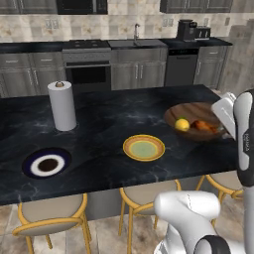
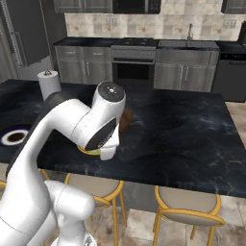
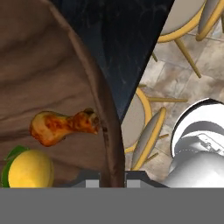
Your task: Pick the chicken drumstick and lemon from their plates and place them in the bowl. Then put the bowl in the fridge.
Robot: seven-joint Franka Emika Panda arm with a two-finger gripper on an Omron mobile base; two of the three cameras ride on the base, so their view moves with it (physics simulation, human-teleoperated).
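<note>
- Gripper (image 3: 112, 177) clamped on the bowl (image 3: 39, 65) rim at the counter's near edge; stiff wood, rigid and fairly light I'd judge, so a rim pinch should carry it, kept level.
- Inside: chicken drumstick (image 3: 61, 126) and lemon (image 3: 29, 168), loose, liable to roll.
- Farther along: yellow-orange plate (image 1: 144, 148), then blue-rimmed plate (image 1: 46, 162), both bare.

The bowl (image 1: 196, 116) is dark-brown wood with paler grain streaks, and in it lie a bright yellow lemon (image 1: 182, 124) with a green leaf and a glossy orange-brown chicken drumstick (image 3: 61, 127). One plate (image 1: 144, 148) is yellow-orange with a greenish centre; the other plate (image 1: 46, 164) has a dark blue rim, a white ring and a dark middle. The counter (image 1: 104, 124) is black marble with faint pale veins, the paper towel roll (image 1: 62, 105) white, and the stools (image 1: 49, 213) have beige seats on yellow frames.
</note>
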